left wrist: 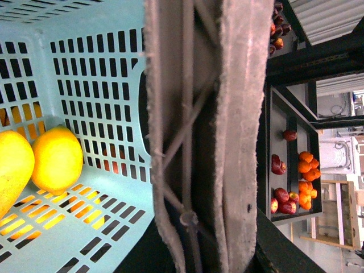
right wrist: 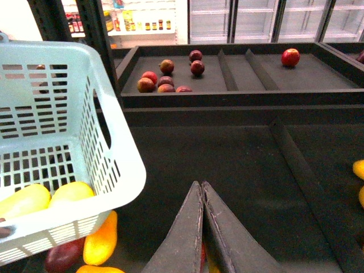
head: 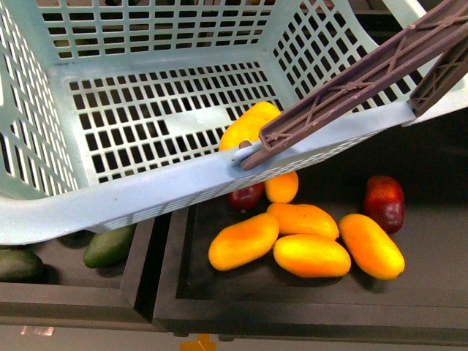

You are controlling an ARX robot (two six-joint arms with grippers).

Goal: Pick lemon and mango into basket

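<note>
Dark trays spread beneath the right gripper, whose fingers were pressed together on nothing. The left gripper was clamped on the light blue rim of the basket. Inside the basket, the lemon lay just beside the mango. In the front view, loose yellow-orange fruits and a red fruit lay at five o'clock from the basket.

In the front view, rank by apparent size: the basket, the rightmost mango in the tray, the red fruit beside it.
1. basket, by far, though it is nearest the camera.
2. rightmost mango.
3. red fruit, somewhat smaller; the two lie side by side.
</note>
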